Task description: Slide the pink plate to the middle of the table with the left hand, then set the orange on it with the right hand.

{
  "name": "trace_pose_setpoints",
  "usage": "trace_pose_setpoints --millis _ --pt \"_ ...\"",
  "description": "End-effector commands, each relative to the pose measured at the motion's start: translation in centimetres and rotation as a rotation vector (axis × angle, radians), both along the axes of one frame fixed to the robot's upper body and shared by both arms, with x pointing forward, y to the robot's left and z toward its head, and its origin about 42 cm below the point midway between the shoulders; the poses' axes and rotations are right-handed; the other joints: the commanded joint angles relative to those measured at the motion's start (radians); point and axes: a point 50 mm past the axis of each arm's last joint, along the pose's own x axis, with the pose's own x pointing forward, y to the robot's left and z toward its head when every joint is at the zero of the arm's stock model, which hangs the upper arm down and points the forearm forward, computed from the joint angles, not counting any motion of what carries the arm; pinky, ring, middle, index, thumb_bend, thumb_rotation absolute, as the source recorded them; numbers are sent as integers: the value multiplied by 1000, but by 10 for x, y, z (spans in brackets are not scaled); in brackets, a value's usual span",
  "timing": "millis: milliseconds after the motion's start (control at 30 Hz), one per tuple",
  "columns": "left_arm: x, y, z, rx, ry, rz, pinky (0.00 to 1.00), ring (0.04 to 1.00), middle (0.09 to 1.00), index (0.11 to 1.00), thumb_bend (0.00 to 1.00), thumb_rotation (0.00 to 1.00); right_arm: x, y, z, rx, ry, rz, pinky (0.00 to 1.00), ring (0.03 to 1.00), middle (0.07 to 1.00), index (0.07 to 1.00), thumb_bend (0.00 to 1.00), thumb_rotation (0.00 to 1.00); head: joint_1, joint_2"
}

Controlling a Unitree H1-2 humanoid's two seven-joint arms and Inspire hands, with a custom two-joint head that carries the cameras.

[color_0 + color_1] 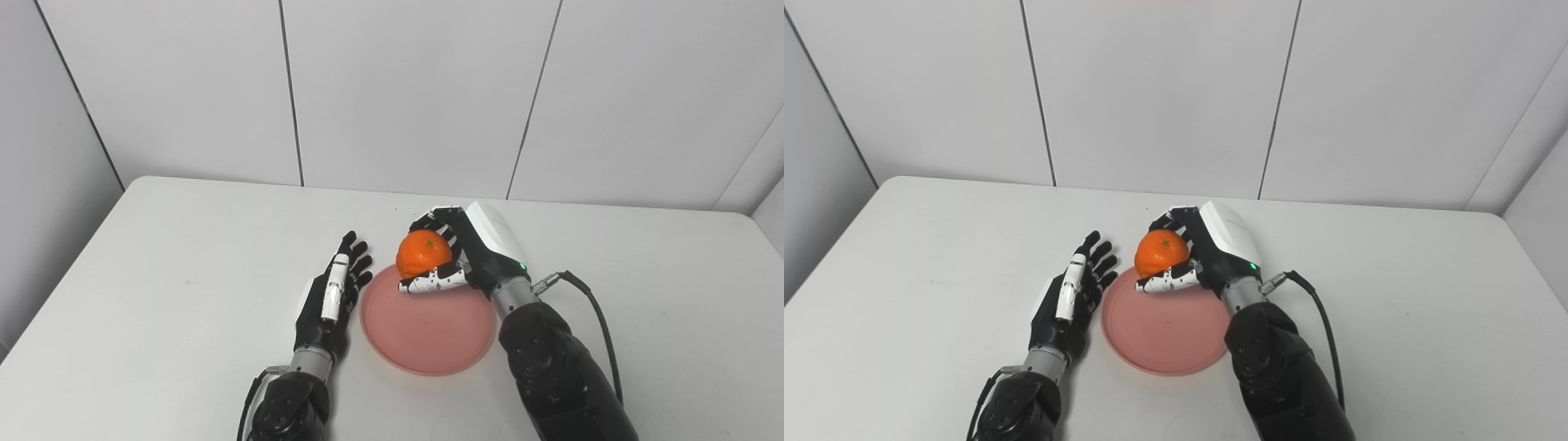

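Right hand [468, 257] has the orange [424, 252] wrapped up, fingers [436, 215] curled over the far side and thumb [432, 282] under the near side, so it's clamped on the fruit w/ palm facing left. Orange sits off the surface [153, 275], over the far rim of the pink plate [429, 327]; can't tell if its underside touches the plate or not.

Plate is right below & toward the robot from that hand, flat on the white surface, approx the middle btw the two arms.

Left hand [1069, 300] is just beside the plate's left edge, fingers stretched out straight and a bit spread, pointing away from the robot, holding nothing. Looks like it's resting on or just above the surface, tbh hard to say which. Whether it touches the plate rim, can't tell either, very close though.

Black cable [597, 318] runs off the right wrist down along the forearm.
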Motion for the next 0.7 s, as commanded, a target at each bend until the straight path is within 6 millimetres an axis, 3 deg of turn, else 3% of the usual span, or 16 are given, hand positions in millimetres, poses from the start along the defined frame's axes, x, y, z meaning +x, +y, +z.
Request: trace_pose_setpoints --millis 0,400,667 --pt "2 -3 11 7 -70 22 938 945 959 956 348 1000 1 8 16 8 -105 37 312 402 491 489 512 131 0 3" --pt "4 -3 14 34 -83 44 909 929 943 938 368 1000 -12 13 -6 -80 -47 43 303 398 488 491 511 134 -9 18" --pt "5 -3 15 31 -82 48 902 928 941 935 361 1000 -20 13 -16 -118 -50 57 244 336 435 491 512 132 -13 22"
